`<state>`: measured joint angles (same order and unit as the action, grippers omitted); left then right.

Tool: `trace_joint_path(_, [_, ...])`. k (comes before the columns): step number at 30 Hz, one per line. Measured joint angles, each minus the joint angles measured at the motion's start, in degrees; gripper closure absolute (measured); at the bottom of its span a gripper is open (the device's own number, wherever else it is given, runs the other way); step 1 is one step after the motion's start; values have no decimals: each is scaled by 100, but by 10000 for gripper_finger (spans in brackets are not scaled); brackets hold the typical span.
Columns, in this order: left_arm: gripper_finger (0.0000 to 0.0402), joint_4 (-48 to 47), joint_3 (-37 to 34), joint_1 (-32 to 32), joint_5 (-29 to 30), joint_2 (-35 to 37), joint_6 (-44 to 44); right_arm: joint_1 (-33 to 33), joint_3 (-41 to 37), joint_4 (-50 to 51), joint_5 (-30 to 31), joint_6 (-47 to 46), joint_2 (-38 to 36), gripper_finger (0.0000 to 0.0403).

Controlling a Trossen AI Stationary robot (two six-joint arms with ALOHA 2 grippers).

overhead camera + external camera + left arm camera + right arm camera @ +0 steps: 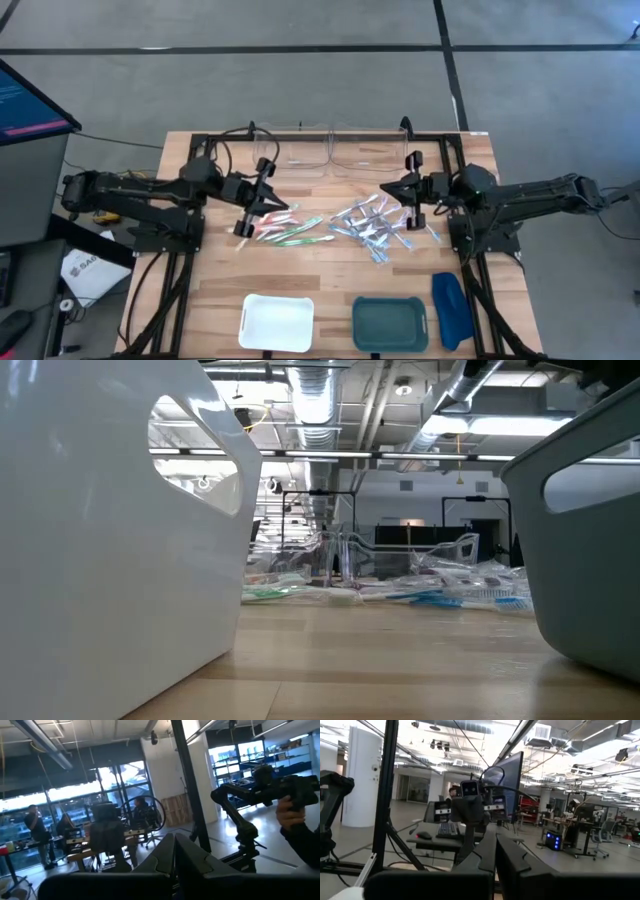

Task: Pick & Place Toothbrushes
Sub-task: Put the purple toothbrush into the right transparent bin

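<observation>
The toothbrushes lie flat on the wooden table (200,300) in two loose heaps. One heap is pink, green and white (288,226) (275,592); the other is blue, silvery and clear-wrapped (375,225) (470,592). My left gripper (276,204) (175,854) hovers shut over the left side of the pink and green heap, holding nothing. My right gripper (388,190) (495,854) hovers shut over the right part of the blue heap, also empty. Both wrist views look up and out into the room, so no toothbrush shows in them.
A white tray (277,321) (100,540) and a dark green tray (390,323) (590,530) stand at the near edge, with a dark-blue oblong object (449,309) to their right. Clear containers (330,152) stand at the far edge. People show beyond the table, and a hand (292,815).
</observation>
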<state>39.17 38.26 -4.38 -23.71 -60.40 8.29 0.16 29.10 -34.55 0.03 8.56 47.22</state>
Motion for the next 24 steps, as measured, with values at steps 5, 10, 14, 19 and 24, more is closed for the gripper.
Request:
trace_joint_path(5, [394,-15,0,0,-3,0,-1,0,0,28,0,0,-2,403])
trace_joint_path(10, [394,-24,0,0,1,0,-2,0,0,29,0,0,-2,403])
trace_joint_path(14, [394,-34,0,0,14,-2,-4,0,0,29,0,0,-2,403])
trace_joint_path(19, [394,-56,0,0,14,-2,-5,0,0,30,0,0,-2,403])
trace_joint_path(24, [394,-79,0,0,208,-2,-131,-62,0,113,0,-19,-2,403])
